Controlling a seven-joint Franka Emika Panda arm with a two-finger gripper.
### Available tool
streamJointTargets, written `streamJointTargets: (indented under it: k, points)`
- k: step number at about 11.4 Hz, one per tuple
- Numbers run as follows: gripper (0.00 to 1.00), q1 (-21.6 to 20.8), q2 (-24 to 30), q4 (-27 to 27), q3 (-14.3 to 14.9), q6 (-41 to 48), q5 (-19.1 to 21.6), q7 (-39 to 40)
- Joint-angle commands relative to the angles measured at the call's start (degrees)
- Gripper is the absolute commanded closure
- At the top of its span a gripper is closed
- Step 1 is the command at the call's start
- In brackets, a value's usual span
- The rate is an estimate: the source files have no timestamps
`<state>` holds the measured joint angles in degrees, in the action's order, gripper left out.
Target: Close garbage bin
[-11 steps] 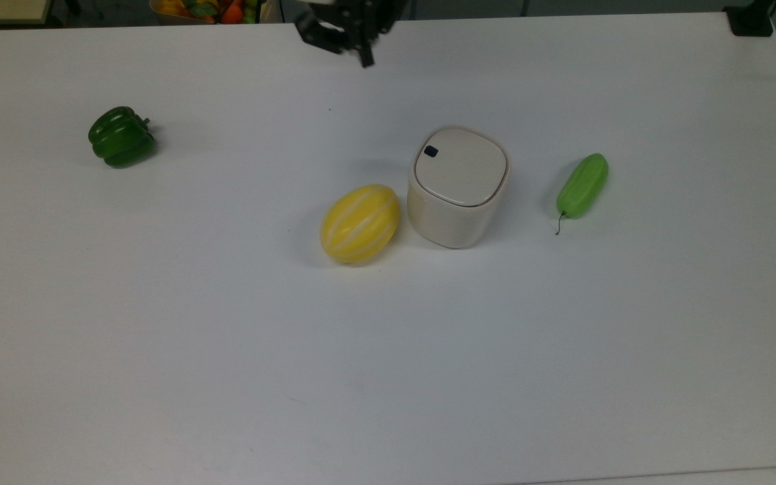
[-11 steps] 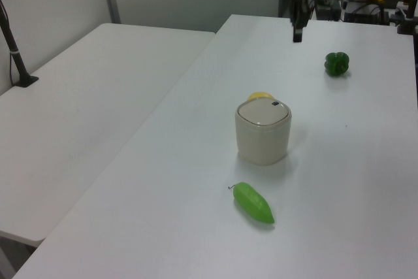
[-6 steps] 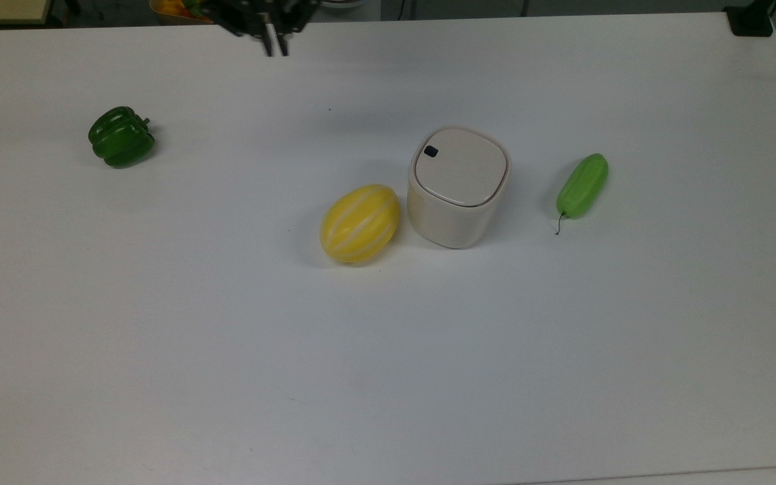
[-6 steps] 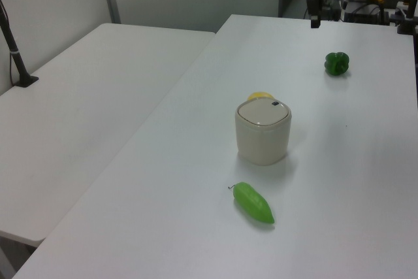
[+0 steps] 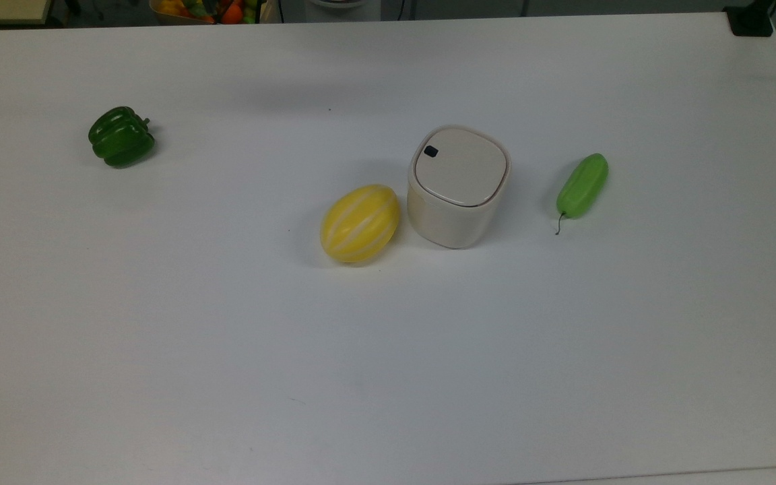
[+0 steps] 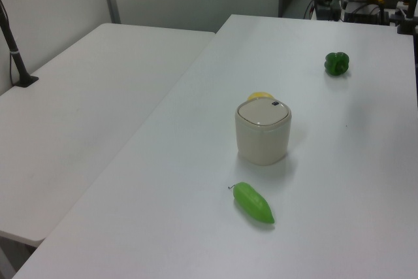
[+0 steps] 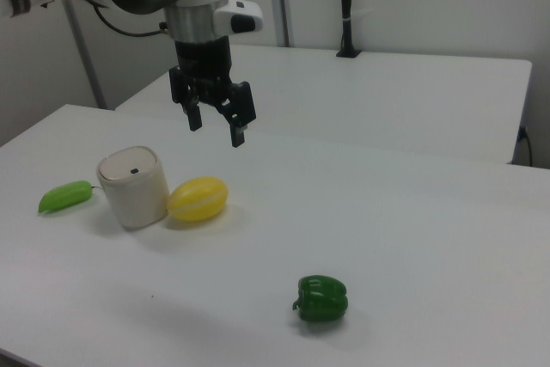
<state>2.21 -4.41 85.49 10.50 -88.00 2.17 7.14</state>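
Three views, taken at the same moment. From the top view, the garbage bin (image 5: 458,186) stood right of frame centre on the white table (image 5: 388,350), lid flat and seated flush, black button (image 5: 431,151) at its upper-left corner; the yellow melon (image 5: 360,223) sat just beside it on the top view's left, the light green gourd (image 5: 583,185) apart on the top view's right, the green pepper (image 5: 121,137) far off at upper left

From the left view, the bin sat mid-frame, lid level, so the closing looked done

From the right view, the gripper (image 7: 216,126) hung in the upper left of the frame, raised above the table, fingers spread and gripping nothing; the bin lay below it and towards the right view's left. A second white table (image 7: 378,92) and pale walls stood behind
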Motion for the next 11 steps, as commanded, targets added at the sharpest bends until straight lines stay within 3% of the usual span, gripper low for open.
streamJointTargets:
  k: [1,11]
  points:
    - [0.00,0.3,1.3,0.9,1.0,1.1,-1.5,-1.8]
    - [0.00,1.0,0.3,-0.1,1.5,1.6,-2.4,-1.9]
